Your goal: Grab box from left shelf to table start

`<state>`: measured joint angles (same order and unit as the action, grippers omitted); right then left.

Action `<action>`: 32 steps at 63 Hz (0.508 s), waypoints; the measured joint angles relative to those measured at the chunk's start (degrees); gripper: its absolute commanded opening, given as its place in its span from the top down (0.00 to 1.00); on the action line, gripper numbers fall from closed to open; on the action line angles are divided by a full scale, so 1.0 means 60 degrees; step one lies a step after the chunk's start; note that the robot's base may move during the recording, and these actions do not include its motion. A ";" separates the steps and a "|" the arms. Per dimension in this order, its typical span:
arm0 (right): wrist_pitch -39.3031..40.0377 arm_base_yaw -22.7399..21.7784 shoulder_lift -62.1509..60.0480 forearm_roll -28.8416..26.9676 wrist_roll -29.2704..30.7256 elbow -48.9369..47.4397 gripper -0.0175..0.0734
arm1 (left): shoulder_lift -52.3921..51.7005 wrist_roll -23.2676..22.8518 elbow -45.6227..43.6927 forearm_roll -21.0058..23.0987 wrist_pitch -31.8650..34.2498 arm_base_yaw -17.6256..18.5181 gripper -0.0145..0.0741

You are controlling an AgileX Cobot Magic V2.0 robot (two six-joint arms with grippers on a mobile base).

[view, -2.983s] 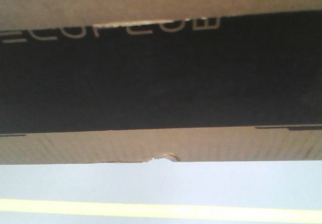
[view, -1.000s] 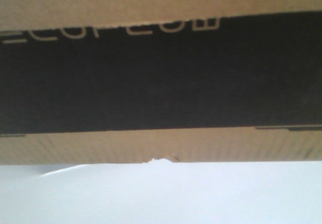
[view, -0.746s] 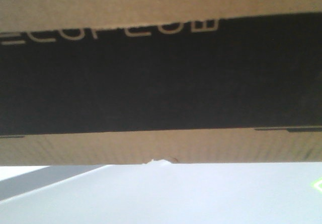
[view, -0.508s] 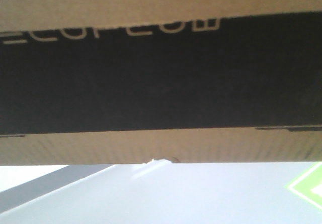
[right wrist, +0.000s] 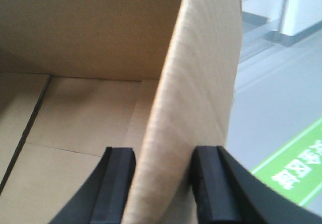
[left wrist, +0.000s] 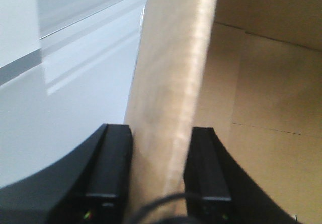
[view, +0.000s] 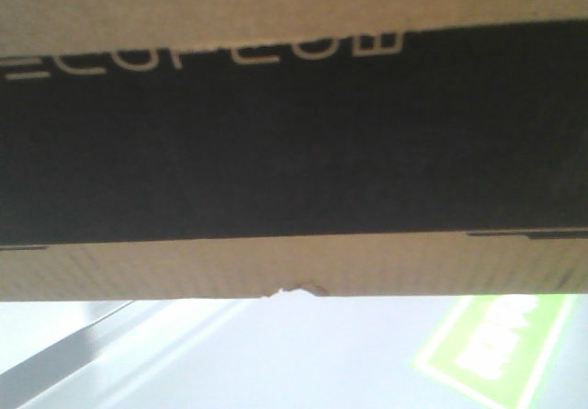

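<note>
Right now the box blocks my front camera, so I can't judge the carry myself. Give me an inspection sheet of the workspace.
Surface: nothing seen.
Job's things: box fills the front view, open on top, with a small nick in its lower edge; left shelf not seen.
Clutter: nothing seen.
Grippers: left gripper and right gripper each clamp an upright cardboard wall of the box.
Cables: thin dark cable crosses at the base of the left gripper's fingers.
Surroundings: pale floor with a green marking below the box.
</note>
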<state>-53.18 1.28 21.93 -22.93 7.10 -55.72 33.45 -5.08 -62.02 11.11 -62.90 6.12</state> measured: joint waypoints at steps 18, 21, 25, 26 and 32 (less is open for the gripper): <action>0.0000 0.0000 0.0000 0.0000 0.0000 0.0000 0.75 | 0.0000 0.0000 0.0000 0.0000 0.0000 0.0000 0.85; 0.0000 0.0000 0.0000 0.0000 0.0000 0.0000 0.75 | 0.0000 0.0000 0.0000 0.0000 0.0000 0.0000 0.85; 0.0000 0.0000 0.0000 0.0000 0.0000 0.0000 0.75 | 0.0000 0.0000 0.0000 0.0000 0.0000 0.0000 0.85; 0.0000 0.0000 0.0000 0.0000 0.0000 0.0000 0.75 | 0.0000 0.0000 0.0000 0.0000 0.0000 0.0000 0.85; 0.0000 0.0000 0.0000 0.0000 0.0000 0.0000 0.75 | 0.0000 0.0000 0.0000 0.0000 0.0000 0.0000 0.85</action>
<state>-53.18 1.28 21.93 -22.93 7.10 -55.72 33.45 -5.08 -62.02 11.11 -62.90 6.12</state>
